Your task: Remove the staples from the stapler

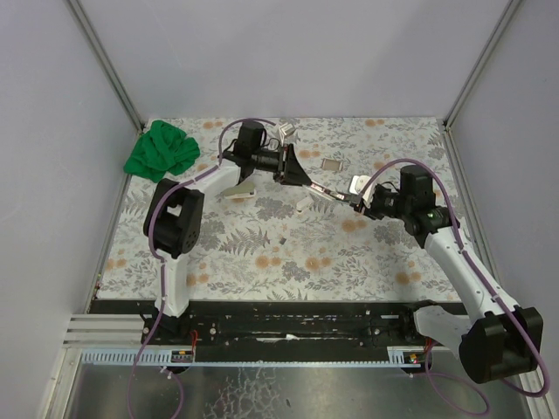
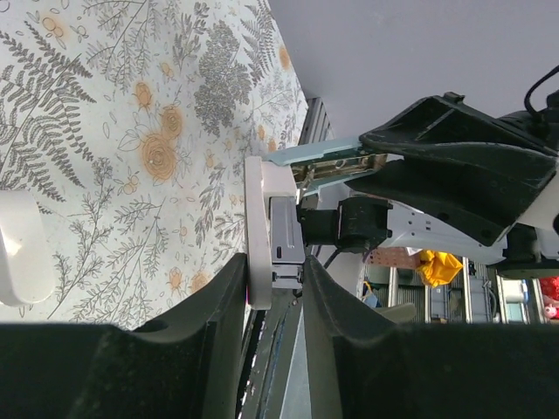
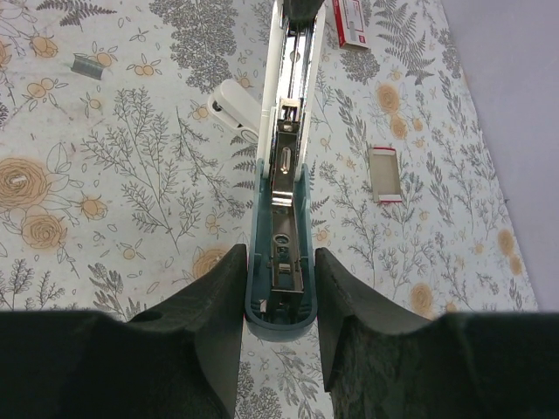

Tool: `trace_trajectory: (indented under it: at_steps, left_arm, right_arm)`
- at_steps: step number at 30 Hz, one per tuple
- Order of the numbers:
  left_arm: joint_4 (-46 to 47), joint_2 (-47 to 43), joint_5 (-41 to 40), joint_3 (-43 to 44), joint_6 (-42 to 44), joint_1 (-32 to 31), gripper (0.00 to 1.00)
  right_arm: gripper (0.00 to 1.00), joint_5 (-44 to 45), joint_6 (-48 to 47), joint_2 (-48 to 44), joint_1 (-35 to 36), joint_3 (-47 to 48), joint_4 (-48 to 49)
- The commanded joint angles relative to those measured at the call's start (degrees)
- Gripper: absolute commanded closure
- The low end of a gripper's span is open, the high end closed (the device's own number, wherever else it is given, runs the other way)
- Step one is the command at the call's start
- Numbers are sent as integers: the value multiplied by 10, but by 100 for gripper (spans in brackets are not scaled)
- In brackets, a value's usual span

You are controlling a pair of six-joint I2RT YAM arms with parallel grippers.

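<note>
Top view: the stapler (image 1: 325, 190) is held between the two arms, just right of the frame's centre, over the floral table (image 1: 262, 262). The left gripper (image 1: 304, 177) is clamped on its upper-left end and the right gripper (image 1: 356, 202) on its lower-right end. The staples (image 1: 282, 238), a tiny grey bit, lie loose on the table below and left of the stapler, apart from it. A green cloth (image 1: 162, 150) sits at upper left.

Left wrist view: at lower centre both fingers press the stapler's white end; its teal half runs right toward the other claw.

Right wrist view: the fingers pinch the teal end at bottom centre, with the metal channel facing up. I cannot tell whether anything lies in it. The grey bit rests at upper left. A red-and-white box (image 3: 354, 22) touches the top edge; its print is too small to read.
</note>
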Motion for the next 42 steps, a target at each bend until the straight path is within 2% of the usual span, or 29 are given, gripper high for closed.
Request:
trace_trajectory:
  at_steps: [1, 9, 11, 16, 20, 24, 27, 33, 36, 39, 42]
  left_arm:
    - [74, -45, 35, 2, -46, 22, 100]
    - [142, -49, 51, -19, -95, 24, 100]
    - [136, -50, 46, -18, -90, 23, 100]
    - [74, -38, 24, -13, -40, 15, 100]
    - [43, -35, 7, -12, -7, 7, 100]
    - [3, -35, -15, -4, 29, 1, 100]
    - [-19, -40, -38, -1, 47, -2, 100]
    - [-96, -68, -168, 5, 106, -22, 100]
    - [-122, -83, -249, 9, 126, -45, 100]
    - [-143, -100, -341, 14, 155, -71, 100]
    - [-150, -117, -408, 10, 170, -95, 100]
  right_arm:
    - [100, 5, -4, -8, -16, -13, -36]
    - [93, -10, -3, -5, -24, -16, -33]
    - [77, -18, -6, -3, -24, -9, -37]
    - [51, -65, -5, 12, -24, 52, -78]
    - [39, -89, -13, 24, -24, 86, -99]
    - [32, -111, 0, 29, -22, 94, -102]
    - [25, -119, 67, 28, -20, 92, -69]
    - [17, -57, 387, 57, -3, 103, 94]
    - [17, -4, 509, 115, 8, 157, 90]
    - [14, 32, 572, 179, 17, 231, 39]
    - [11, 49, 625, 219, 21, 259, 28]
